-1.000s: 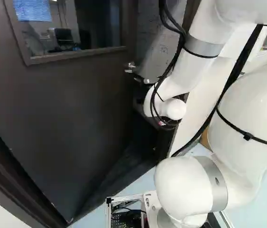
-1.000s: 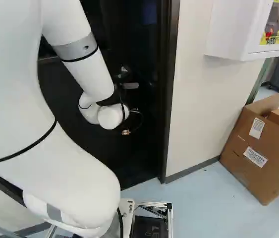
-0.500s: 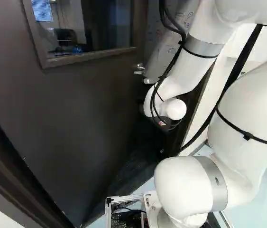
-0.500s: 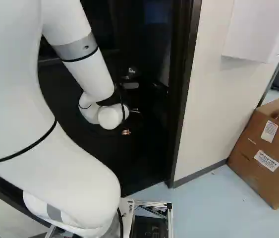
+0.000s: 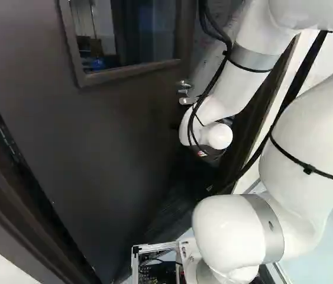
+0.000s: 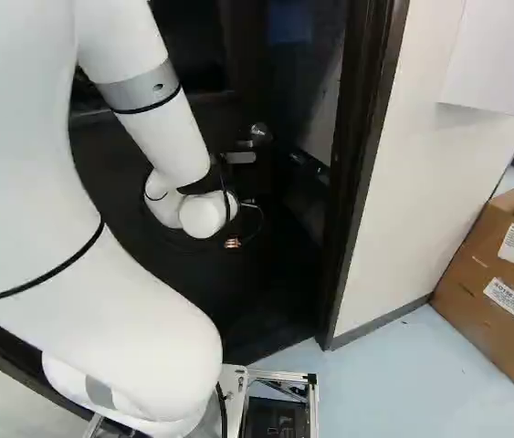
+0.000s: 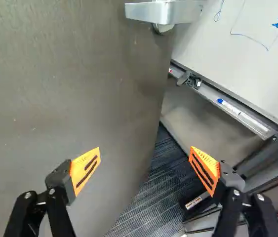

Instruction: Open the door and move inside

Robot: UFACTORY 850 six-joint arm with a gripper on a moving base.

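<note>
Dark brown and smooth, the door (image 5: 116, 136) is standing ajar ahead of my arm (image 5: 234, 77), filling much of the left base view, and its free edge is leaving a gap beside the door frame (image 6: 361, 173). Through that gap the wrist view is showing me carpet (image 7: 151, 205) and a whiteboard (image 7: 242, 34) with a pen (image 7: 235, 109) on its ledge. My gripper (image 7: 145, 160) is standing spread, its two orange pads (image 7: 85, 170) well apart and pinching nothing; one is showing against the door's face, the other towards the gap. Ahead of them the silver handle (image 7: 166, 11) is jutting out, free of my grip.

I'm judging this door to be heavy and rigid, probably slow to start and perhaps pushing back if a closer is working on it. With the latch side apparently clear of the frame, I'm favouring a push over a grip — low on the solid face near the free edge, where leverage is best, and well away from the window (image 5: 131, 29). That slick surface may be letting pads skid, so I'm wanting steady, square pressure. If I'm needing a pull instead, the handle is offering the only real hold — stiff, narrow, probably slippery.
</note>
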